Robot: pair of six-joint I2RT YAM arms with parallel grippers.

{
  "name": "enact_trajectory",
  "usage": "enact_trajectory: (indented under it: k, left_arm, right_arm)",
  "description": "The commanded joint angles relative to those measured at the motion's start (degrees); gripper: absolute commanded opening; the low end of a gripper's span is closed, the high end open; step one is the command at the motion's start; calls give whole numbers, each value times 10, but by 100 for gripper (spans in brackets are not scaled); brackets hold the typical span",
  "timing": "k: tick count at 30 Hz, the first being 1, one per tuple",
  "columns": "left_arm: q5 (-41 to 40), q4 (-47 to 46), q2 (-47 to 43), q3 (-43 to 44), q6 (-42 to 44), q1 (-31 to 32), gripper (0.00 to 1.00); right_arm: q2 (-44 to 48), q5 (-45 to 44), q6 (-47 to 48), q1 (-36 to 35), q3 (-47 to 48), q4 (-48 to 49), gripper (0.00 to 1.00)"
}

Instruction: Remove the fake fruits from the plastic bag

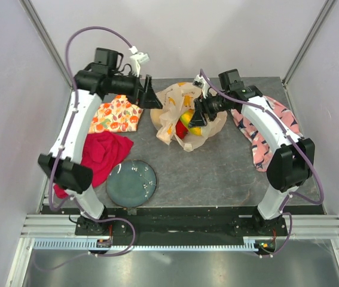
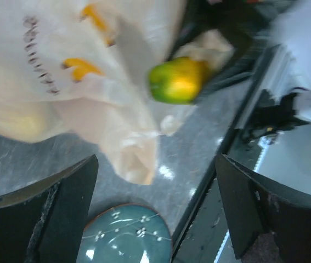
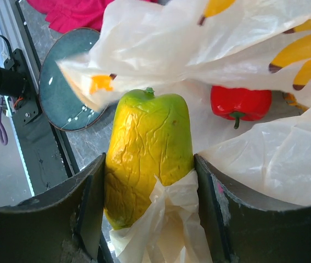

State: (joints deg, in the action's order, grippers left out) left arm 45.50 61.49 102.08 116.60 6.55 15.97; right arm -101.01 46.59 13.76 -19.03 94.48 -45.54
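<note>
The plastic bag (image 1: 174, 98) lies crumpled at the back middle of the table, cream with yellow bananas, its mouth toward the front. My right gripper (image 1: 196, 116) is at that mouth, shut on a yellow-green mango (image 3: 147, 148) with a fold of bag film caught against one finger. A red pepper (image 3: 240, 101) lies inside the bag just beyond the mango. My left gripper (image 1: 151, 95) hangs just left of the bag, jaws wide open with nothing between them. In the left wrist view the bag (image 2: 62, 71) and the mango (image 2: 177, 79) lie ahead of the open fingers.
A teal plate (image 1: 131, 183) sits at the front left of centre. A red cloth (image 1: 100, 152) and an orange-fruit-printed cloth (image 1: 116, 115) lie on the left. A pink patterned cloth (image 1: 265, 128) lies under the right arm.
</note>
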Motion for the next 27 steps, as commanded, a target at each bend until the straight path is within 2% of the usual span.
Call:
enact_trajectory:
  k: [1,5,7,14,20,27]
  left_arm:
    - [168,8,-59,-33,10,12,94]
    - [155,14,-14,-20,18,46,93]
    - [173,13,12,-13,14,56,92]
    - [159,6,94,50,14,88,93]
    - [180,-3,115,55,7,95,92]
    - [213,-6,129,49,7,115,80]
  right_arm:
    - [39,29,25,-7,23,1,52]
    - [60,45,25,-9,7,0,51]
    - [71,50,26,-15,1,0,51]
    - [99,61,10,-15,-19,11,52]
    - [102,64,0,-17,-29,25,52]
    - [85,70,-14,-19,-11,36,52]
